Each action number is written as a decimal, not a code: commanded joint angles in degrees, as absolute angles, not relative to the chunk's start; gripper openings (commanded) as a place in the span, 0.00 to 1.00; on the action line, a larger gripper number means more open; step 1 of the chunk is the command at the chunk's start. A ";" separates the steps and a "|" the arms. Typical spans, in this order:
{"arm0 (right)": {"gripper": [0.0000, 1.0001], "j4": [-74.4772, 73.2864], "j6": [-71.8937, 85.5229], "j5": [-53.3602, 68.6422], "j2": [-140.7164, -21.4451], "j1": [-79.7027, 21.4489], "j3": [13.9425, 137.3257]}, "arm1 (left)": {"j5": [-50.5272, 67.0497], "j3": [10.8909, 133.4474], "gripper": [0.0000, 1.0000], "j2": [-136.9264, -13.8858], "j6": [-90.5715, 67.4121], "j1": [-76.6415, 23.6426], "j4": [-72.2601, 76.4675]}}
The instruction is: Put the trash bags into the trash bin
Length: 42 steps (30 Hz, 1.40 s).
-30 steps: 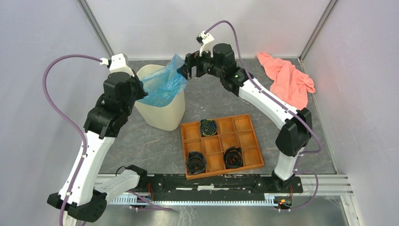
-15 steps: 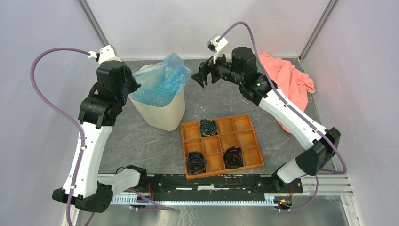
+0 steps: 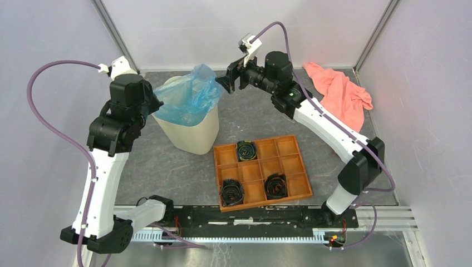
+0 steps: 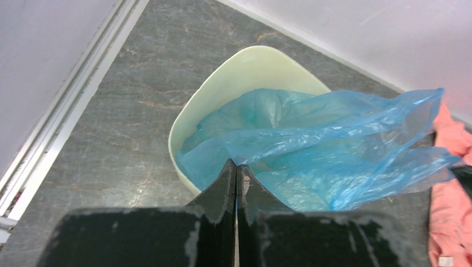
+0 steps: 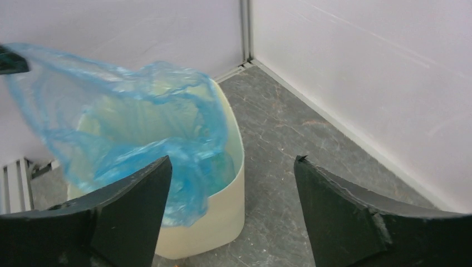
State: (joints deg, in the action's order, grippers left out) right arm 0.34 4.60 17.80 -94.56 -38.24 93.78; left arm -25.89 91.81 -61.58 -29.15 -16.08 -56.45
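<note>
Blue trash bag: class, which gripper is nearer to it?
Left. The left gripper is shut on the blue trash bag; the right gripper hangs open beside its other end.

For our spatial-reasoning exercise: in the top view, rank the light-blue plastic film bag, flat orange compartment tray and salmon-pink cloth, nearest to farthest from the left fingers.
1. Light-blue plastic film bag: pinched in the left fingers.
2. Flat orange compartment tray: table centre, toward the right.
3. Salmon-pink cloth: far right corner.
</note>
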 commanded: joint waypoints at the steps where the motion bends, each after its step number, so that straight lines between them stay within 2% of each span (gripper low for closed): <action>1: 0.84 5.79 13.12 14.02 -97.23 -38.31 95.83 | -24.51 95.92 0.02 -64.90 -33.53 -15.66 -52.10; 4: 0.73 7.71 15.39 15.83 -99.34 -38.89 95.72 | -23.87 95.32 0.02 -66.77 -34.52 -15.40 -50.24; 7: 0.54 6.03 16.17 15.47 -101.22 -38.94 96.79 | -24.29 92.39 0.02 -67.66 -33.91 -13.69 -47.54; 10: 0.41 3.55 18.61 11.85 -100.37 -39.02 95.36 | -17.51 91.91 0.02 -70.73 -31.61 -9.48 -46.38; 13: 0.15 4.11 22.89 12.28 -98.11 -38.96 91.99 | -12.95 97.47 0.02 -75.91 -29.28 -8.44 -49.66; 15: 0.04 7.13 26.96 14.83 -96.32 -39.01 88.48 | -14.63 99.42 0.02 -77.40 -27.77 -8.44 -50.07; 20: 0.02 14.72 34.24 19.47 -91.90 -40.89 80.04 | -25.97 94.38 0.02 -76.15 -25.50 -8.26 -53.38; 23: 0.06 12.72 30.68 21.13 -90.65 -40.91 80.50 | -27.15 83.19 0.02 -65.75 -28.01 -8.26 -50.08; 25: 0.08 9.69 26.25 19.48 -89.82 -40.58 81.91 | -25.41 79.99 0.02 -59.71 -29.13 -8.28 -48.21; 29: 0.13 7.44 22.85 19.35 -89.00 -40.31 83.86 | -24.99 85.56 0.02 -56.72 -28.35 -8.26 -51.96; 32: 0.27 7.14 23.38 21.77 -88.53 -40.36 84.20 | -27.52 86.73 0.02 -54.19 -27.04 -8.26 -52.62; 36: 0.28 5.87 22.32 21.07 -86.81 -41.01 82.70 | -29.48 85.15 0.02 -52.19 -25.42 -8.26 -52.21; 38: 0.23 6.26 22.53 20.44 -86.25 -41.36 81.07 | -28.54 84.54 0.02 -52.37 -25.07 -8.26 -52.38; 39: 0.18 6.70 22.77 20.64 -86.18 -41.64 80.39 | -27.55 84.02 0.02 -52.38 -25.05 -8.26 -52.25; 41: 0.01 6.59 23.33 21.80 -86.61 -42.54 79.74 | -26.39 83.37 0.02 -52.32 -24.63 -8.26 -52.20; 42: 0.00 6.42 23.62 22.38 -86.65 -42.77 79.60 | -26.03 83.16 0.02 -52.30 -24.04 -8.26 -52.21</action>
State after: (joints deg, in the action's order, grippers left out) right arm 6.22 23.53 20.67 -87.90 -41.39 80.88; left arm -26.85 84.62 -51.31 -27.11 -8.36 -52.29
